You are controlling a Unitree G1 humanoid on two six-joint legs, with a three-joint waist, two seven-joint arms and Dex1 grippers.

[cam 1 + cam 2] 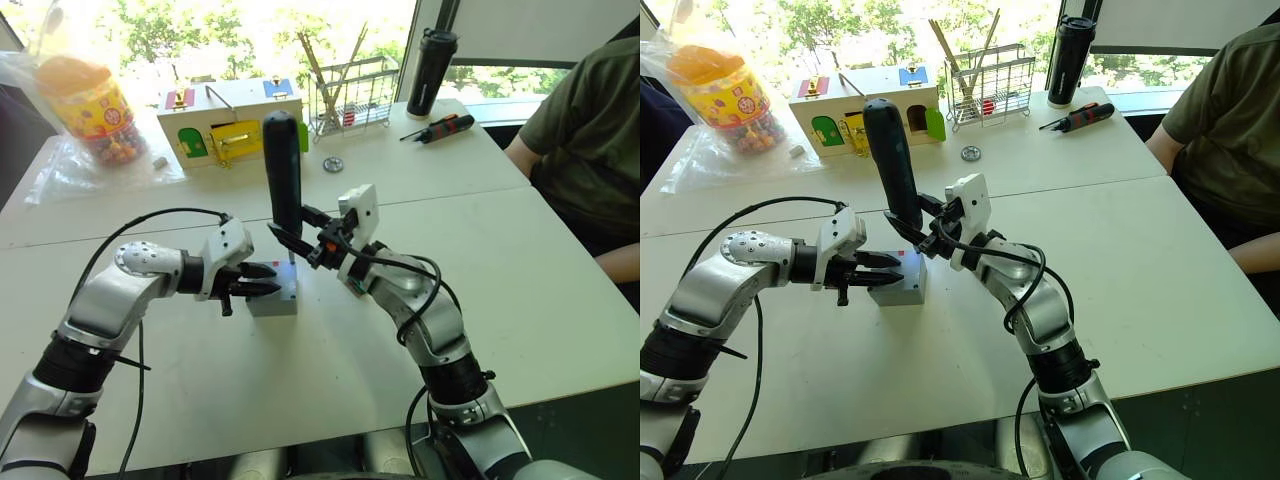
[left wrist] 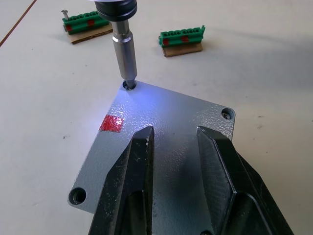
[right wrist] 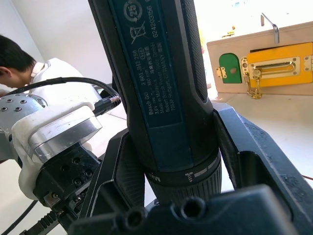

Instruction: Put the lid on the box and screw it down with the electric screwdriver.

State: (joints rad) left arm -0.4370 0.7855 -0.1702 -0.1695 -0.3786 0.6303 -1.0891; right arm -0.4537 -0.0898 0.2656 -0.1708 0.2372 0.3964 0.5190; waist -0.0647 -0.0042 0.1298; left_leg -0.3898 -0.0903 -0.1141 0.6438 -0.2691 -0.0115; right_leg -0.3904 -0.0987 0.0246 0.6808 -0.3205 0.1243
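The grey lid (image 2: 161,122), with a red mark (image 2: 111,123), lies flat on the small grey box (image 1: 275,298) in the middle of the table. My left gripper (image 1: 262,279) reaches in from the left, mostly shut, with both fingers (image 2: 139,161) lying over the lid's top. My right gripper (image 1: 300,240) is shut on the electric screwdriver (image 1: 283,175), a thick dark blue-black cylinder held upright. Its metal bit (image 2: 124,54) stands in a corner screw hole of the lid, and a bluish light falls on the lid there. Two other corner holes (image 2: 226,114) are in sight.
Two green holders (image 2: 182,40) lie on the table just to the right of the box. At the back stand a wooden box with coloured doors (image 1: 230,120), a wire rack (image 1: 350,95), a black bottle (image 1: 432,72), a black-and-orange screwdriver (image 1: 440,127) and a bagged jar (image 1: 90,105). A person (image 1: 590,130) sits at the right.
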